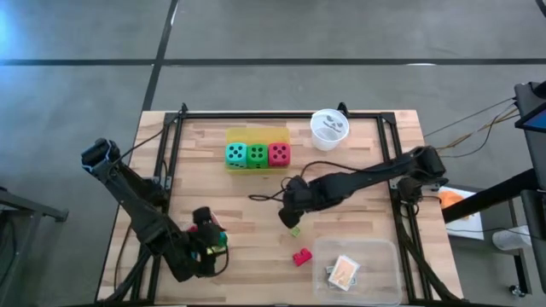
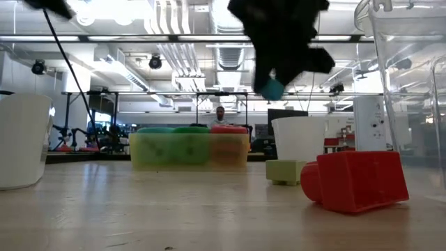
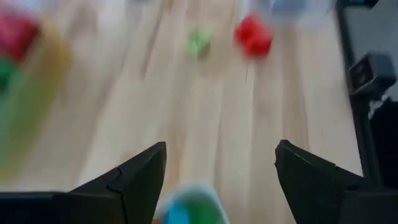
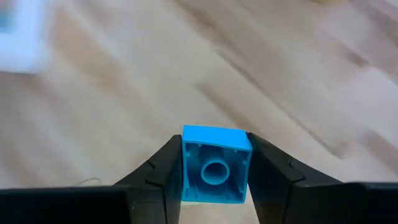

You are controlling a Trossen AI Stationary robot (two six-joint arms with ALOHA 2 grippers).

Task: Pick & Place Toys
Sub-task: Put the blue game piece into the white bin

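My right gripper (image 1: 291, 210) hangs above the middle of the table, shut on a small blue block (image 4: 216, 163) that also shows in the low view (image 2: 272, 88). A pale green block (image 1: 295, 231) and a red block (image 1: 301, 257) lie on the wood just near of it. Three dice, teal, green and red (image 1: 257, 154), sit in a yellow tray (image 1: 256, 135) at the far middle. My left gripper (image 1: 209, 243) is near the front left, open; a blurred blue-green thing (image 3: 189, 210) shows low between its fingers (image 3: 140, 177), and I cannot tell whether it touches them. My right gripper pinches the blue block by two opposite side walls (image 4: 186, 163) between its two fingers (image 4: 163, 171). The fingers slant down from above. The block is lifted clear of the table, its hollow underside (image 4: 215, 173) turned toward the wrist.
A round white cup (image 1: 329, 128) stands at the far right. A clear tray (image 1: 375, 256) holding cards (image 1: 343, 271) sits at the front right. A white container (image 2: 21, 139) shows at the low view's left. Bare wood lies between the yellow tray and the loose blocks.
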